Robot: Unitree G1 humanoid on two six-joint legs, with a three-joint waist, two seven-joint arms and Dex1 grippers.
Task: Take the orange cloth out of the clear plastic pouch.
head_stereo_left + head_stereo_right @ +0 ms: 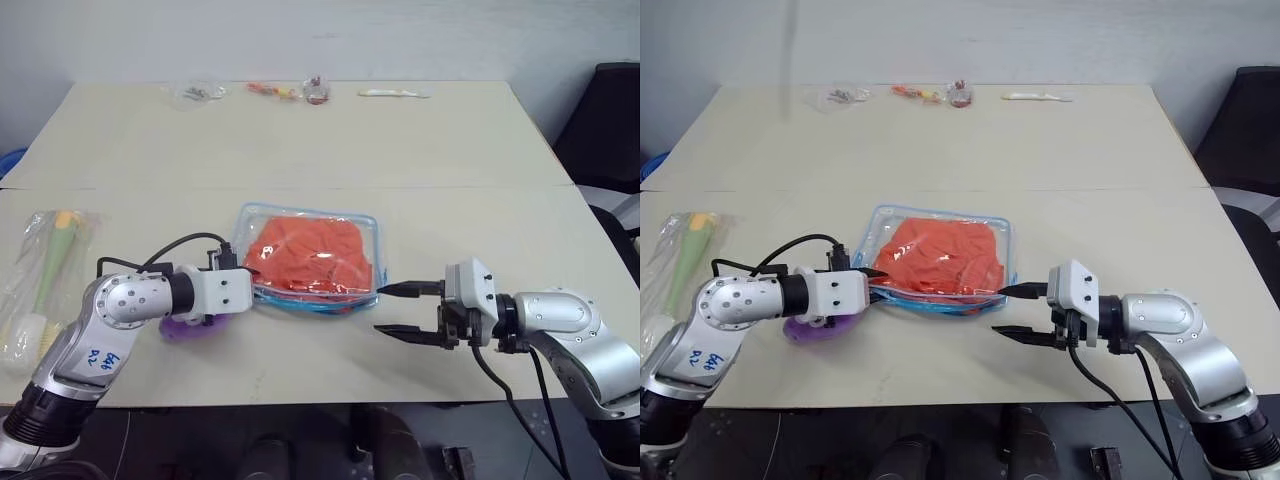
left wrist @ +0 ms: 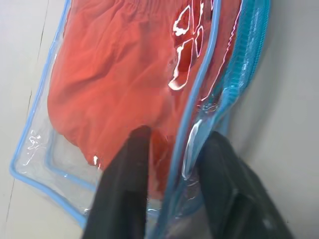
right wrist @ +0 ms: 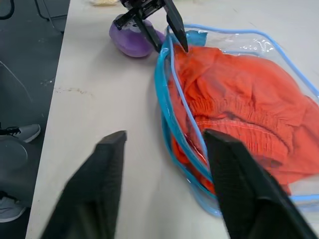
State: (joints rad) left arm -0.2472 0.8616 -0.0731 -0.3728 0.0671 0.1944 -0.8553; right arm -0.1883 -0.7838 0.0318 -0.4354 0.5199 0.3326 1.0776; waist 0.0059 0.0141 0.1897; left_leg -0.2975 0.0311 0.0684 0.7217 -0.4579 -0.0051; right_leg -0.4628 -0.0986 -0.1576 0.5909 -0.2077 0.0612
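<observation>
Two grippers: one at each near corner of the clear plastic pouch (image 1: 310, 262), which lies flat at the table's middle, nearer the near edge.
Orange cloth (image 1: 312, 255): bunched inside the pouch, filling most of it, none of it out yet.
Pouch mouth: the right wrist view shows the blue-edged layers parted along the near side, so the opening seems to face the robot.
Left gripper (image 2: 172, 149): fingers nearly together astride the pouch's blue edging at the near-left corner, one finger over the clear face, the other outside the edge; it looks pinched on the rim, not on cloth.
Right gripper (image 1: 400, 310): fingers partly spread, holding nothing, tips just right of the pouch's near-right corner, pointing left.
Step in hand: likely pinning the pouch so the free gripper can reach in.
Doing it well: keep the left pinch on plastic only; slide one right finger between the layers, close on a thick fold of cloth, then draw it towards the near-right while the pouch stays anchored.
Purple plush (image 1: 185, 327): under the left wrist, touching the pouch's near-left side; a wide swing could knock it.
Brush bag (image 1: 40, 285): far left, well apart.
Table (image 1: 300, 150): bare right of the pouch, good room for the pull; the near edge is close, so the cloth may drop. Small items along the far edge are clear of the work.
</observation>
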